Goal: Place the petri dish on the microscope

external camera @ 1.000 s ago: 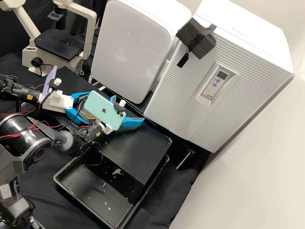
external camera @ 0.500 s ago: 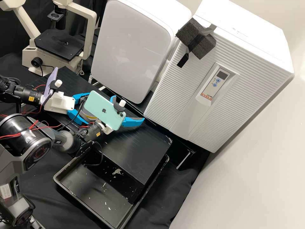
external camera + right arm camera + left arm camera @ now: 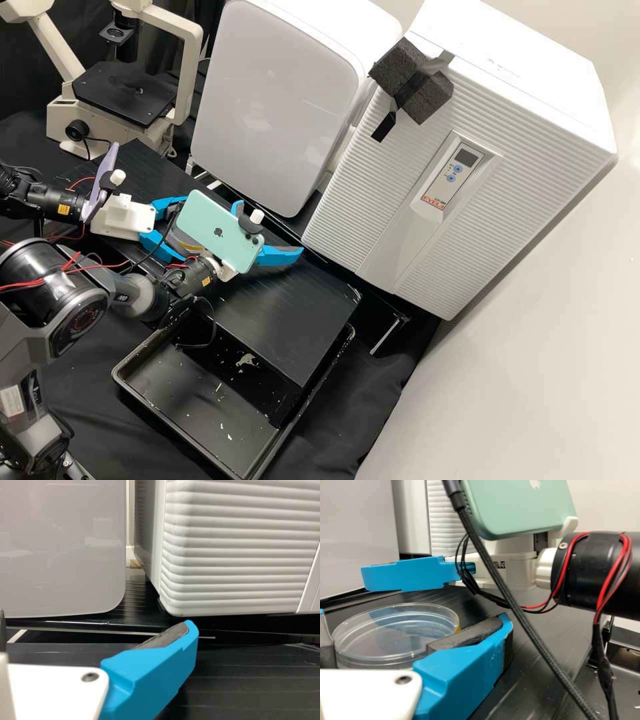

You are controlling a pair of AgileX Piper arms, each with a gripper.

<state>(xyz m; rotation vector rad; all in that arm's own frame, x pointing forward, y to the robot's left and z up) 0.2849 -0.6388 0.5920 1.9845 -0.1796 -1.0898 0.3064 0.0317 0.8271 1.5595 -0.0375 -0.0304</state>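
Observation:
Beside the green phone's left edge in the high view is my left gripper (image 3: 175,228), on the arm with the purple phone. Seen from the left wrist, this gripper (image 3: 414,622) has its pads against opposite sides of the clear petri dish (image 3: 390,632), shut on it. The green phone partly hides the dish from above. To the right, my right gripper (image 3: 268,230) stands open over the black bench; in the right wrist view nothing lies between the fingers of this gripper (image 3: 96,625). The cream microscope with its black stage (image 3: 123,93) is at the upper left.
A white panel-fronted box (image 3: 273,100) and a ribbed white cabinet (image 3: 373,207) line the back of the bench. A black tray (image 3: 180,400) with white scraps lies in front. Cables hang off the right arm, close to the left gripper and dish.
The left arm has shifted slightly to the right and then a little back to the left, its purple phone tilting somewhat. The right arm has kept still.

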